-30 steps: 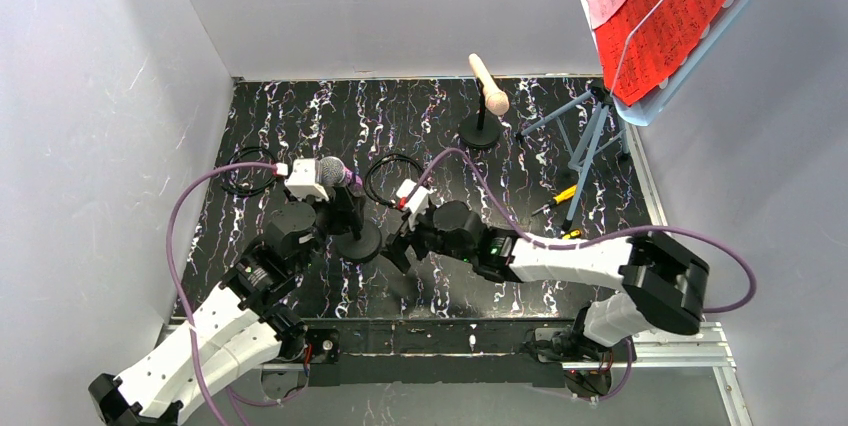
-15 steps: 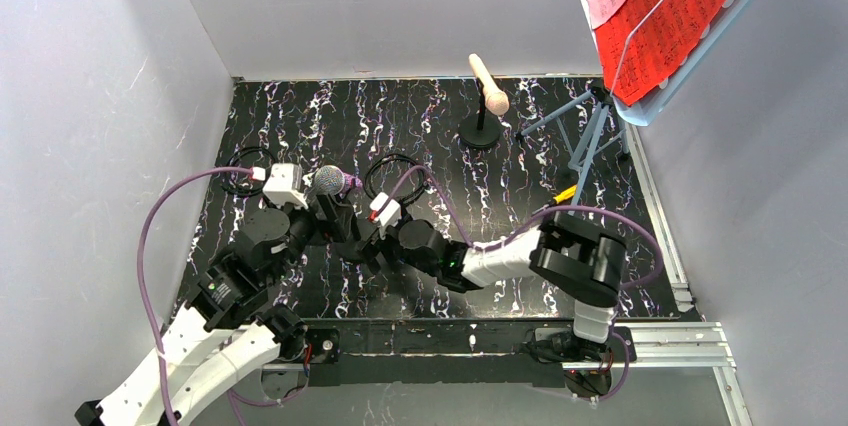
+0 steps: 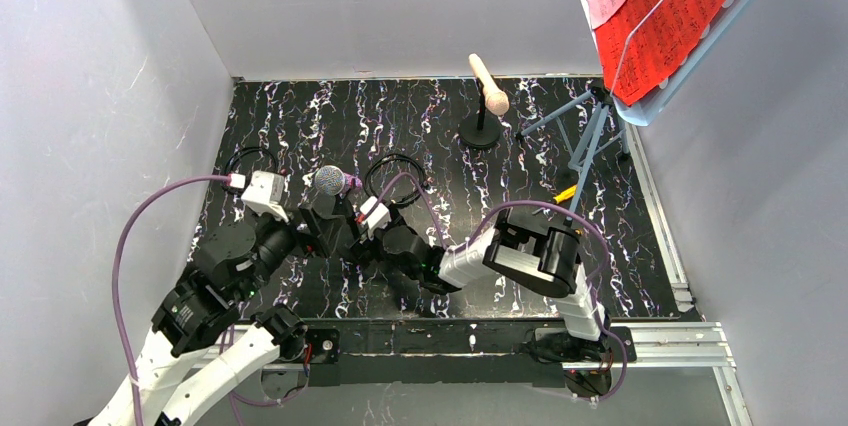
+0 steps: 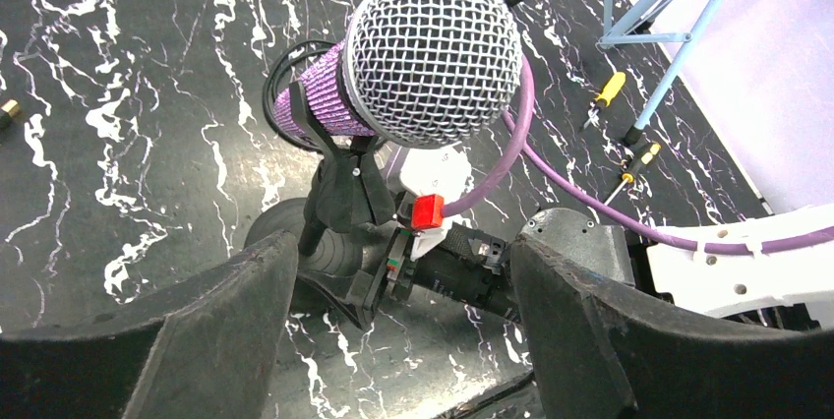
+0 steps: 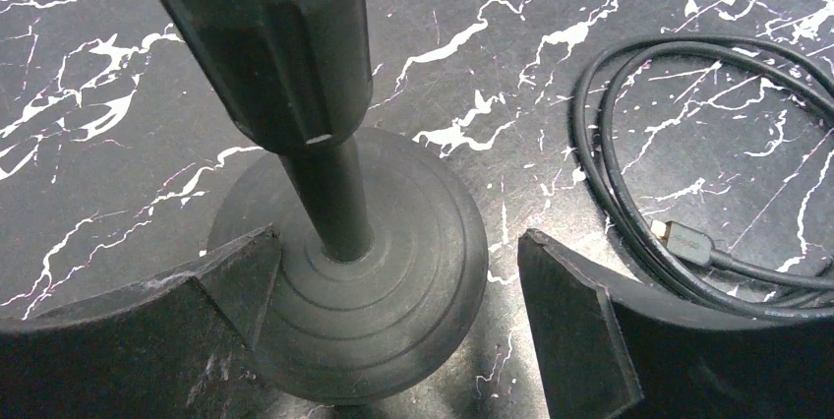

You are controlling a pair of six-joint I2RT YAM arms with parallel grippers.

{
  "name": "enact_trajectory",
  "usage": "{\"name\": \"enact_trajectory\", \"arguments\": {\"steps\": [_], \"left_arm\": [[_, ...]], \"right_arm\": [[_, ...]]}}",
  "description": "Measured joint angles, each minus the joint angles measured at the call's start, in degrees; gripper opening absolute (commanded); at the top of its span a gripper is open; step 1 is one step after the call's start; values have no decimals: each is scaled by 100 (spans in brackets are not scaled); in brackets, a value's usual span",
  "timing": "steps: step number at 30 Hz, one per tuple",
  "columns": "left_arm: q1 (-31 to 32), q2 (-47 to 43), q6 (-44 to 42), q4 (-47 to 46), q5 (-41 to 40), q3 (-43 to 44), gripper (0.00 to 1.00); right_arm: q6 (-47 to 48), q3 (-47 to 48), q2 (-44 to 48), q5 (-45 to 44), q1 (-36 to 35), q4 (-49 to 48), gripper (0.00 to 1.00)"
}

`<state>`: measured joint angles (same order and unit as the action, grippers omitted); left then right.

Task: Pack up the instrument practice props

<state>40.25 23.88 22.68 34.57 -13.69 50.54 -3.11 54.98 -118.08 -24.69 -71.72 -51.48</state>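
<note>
If the right end effector (image 5: 398,262) closes low around the ribbed round base of the short black mic post (image 5: 344,271), I judge it could slip and tip the top-heavy post. That would spill the purple glitter microphone with silver grille (image 4: 433,45) clipped on top, and the crowded arms could also knock together. That end effector is spread fully wide and straddles the base, seemingly touching nothing, though the view is tight. The left end effector (image 4: 393,281) is also wide open and empty, facing the microphone, which stands on its post on the black white-veined desk (image 5: 492,45) near a coiled black cable (image 5: 629,173).
</note>
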Motion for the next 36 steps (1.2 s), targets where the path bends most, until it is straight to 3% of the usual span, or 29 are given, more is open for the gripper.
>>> {"name": "enact_trajectory", "arguments": {"steps": [24,36], "left_arm": [[0,-114,-667,173,-219,404,78],[0,24,-734,146,-208,407,81]], "right_arm": [[638,-590,214,208,782,-586,99],[710,-1032,946,28,1274,173,99]]}}
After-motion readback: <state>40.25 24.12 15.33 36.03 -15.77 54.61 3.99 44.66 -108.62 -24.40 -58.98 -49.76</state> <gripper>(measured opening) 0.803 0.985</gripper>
